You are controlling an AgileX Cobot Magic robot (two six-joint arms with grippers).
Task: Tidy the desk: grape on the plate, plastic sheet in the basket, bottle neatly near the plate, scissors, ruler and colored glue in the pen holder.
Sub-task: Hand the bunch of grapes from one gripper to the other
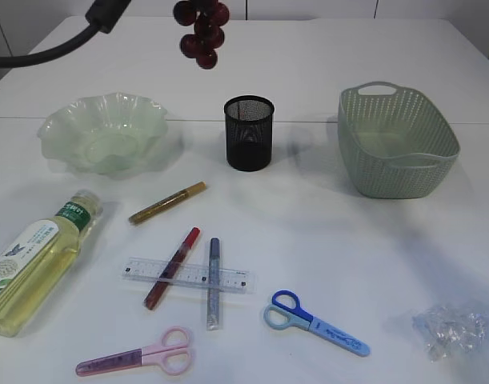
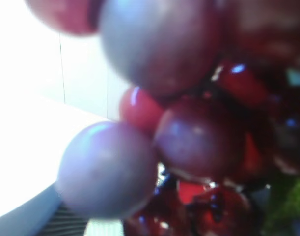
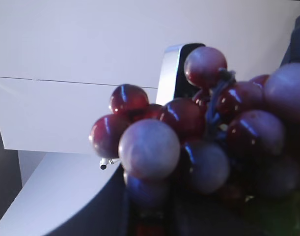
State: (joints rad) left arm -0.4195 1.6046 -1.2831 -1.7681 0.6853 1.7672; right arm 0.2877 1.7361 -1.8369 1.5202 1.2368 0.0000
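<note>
Grippers hidden on both arms, left and right alike, behind fruit crowding each wrist view; cannot tell whether either pair of jaws stands apart, together or clamped on the stem; only a dark link of the left arm (image 1: 108,12) showing at the top edge of the exterior view. One grape bunch (image 1: 201,32) hanging in the air, clear of the table (image 1: 308,56), above and slightly left of the pen holder (image 1: 249,133), just right of that arm link, and pressed close before both wrist cameras. Counted around the one pen holder: one green plate (image 1: 104,132) to its left; one basket (image 1: 396,140) to its right; one bottle (image 1: 36,264) lying on its side, nearer and far left; three glue pens nearer than it, a gold pen (image 1: 167,202), a red pen (image 1: 172,268) and a silver-blue pen (image 1: 214,282), the last two lying across one clear ruler (image 1: 232,280); two pairs of scissors nearer again, pink scissors (image 1: 136,358) left, blue scissors (image 1: 316,322) right; one crumpled plastic sheet (image 1: 450,330) nearer and far right.
</note>
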